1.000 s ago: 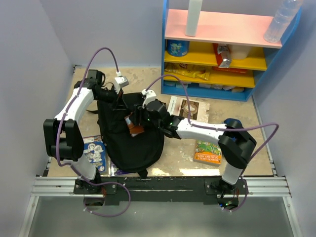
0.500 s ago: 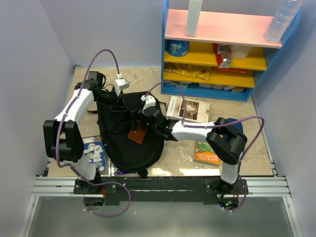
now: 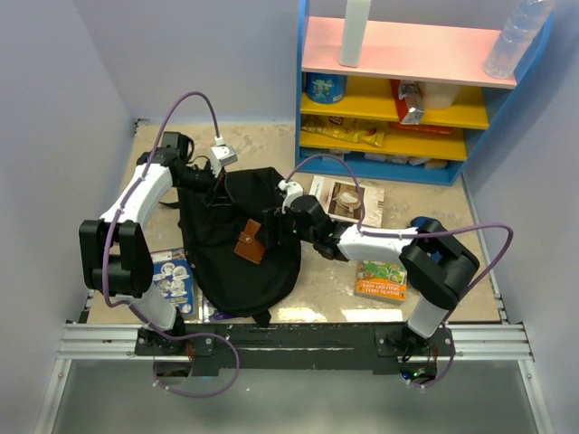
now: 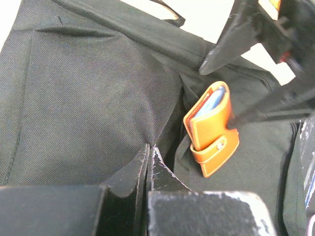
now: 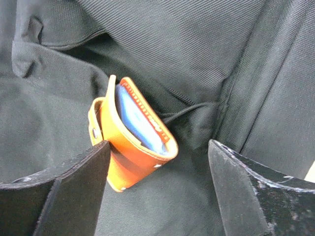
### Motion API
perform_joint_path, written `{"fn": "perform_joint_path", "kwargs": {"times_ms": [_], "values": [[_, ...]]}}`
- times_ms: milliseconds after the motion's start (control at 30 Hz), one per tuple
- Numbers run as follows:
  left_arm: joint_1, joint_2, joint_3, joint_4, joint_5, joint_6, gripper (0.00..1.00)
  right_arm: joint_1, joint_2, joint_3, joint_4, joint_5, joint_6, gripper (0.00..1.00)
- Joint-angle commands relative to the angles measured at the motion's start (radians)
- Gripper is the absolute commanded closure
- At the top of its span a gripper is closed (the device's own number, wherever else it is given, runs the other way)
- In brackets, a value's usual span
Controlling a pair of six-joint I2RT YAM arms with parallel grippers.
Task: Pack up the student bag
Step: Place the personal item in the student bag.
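Wallet (image 5: 130, 132), orange with a snap strap, sits on top of the student bag (image 3: 226, 267) on the desk's (image 3: 271, 149) left half; the right tool (image 5: 158, 147), spread wide and empty, should nudge it inside while the left tool (image 4: 149, 147), pinched on bag fabric, holds the opening up.

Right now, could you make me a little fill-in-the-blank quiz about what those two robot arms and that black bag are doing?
1. The small leather wallet lying on the soft black fabric backpack is ____ in colour.
2. The left arm's fingers are ____ (open or shut) on a fold of the backpack's fabric.
3. The right arm's fingers stand ____ (open or shut), not gripping the wallet.
4. The card peeking out of the wallet is ____.

Missing words: orange; shut; open; blue.
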Motion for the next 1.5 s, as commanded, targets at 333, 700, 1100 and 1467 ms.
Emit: {"fn": "perform_joint_path", "kwargs": {"times_ms": [333, 700, 1100, 1467], "values": [[-0.001, -0.06, -0.001, -0.028, 0.017, 0.024, 1.0, -0.104, 0.145, 0.016, 0.346, -0.401, 0.157, 0.39], [-0.001, -0.054, -0.004, -0.024, 0.012, 0.027, 1.0, -0.103, 0.102, 0.015, 0.352, -0.475, 0.192, 0.71], [-0.002, -0.057, -0.004, -0.022, 0.014, 0.03, 1.0, -0.103, 0.013, -0.023, -0.017, -0.359, 0.091, 0.01], [-0.001, -0.053, 0.008, -0.035, 0.009, 0.036, 1.0, -0.02, 0.063, -0.09, 0.192, -0.305, 0.314, 0.02]]}}
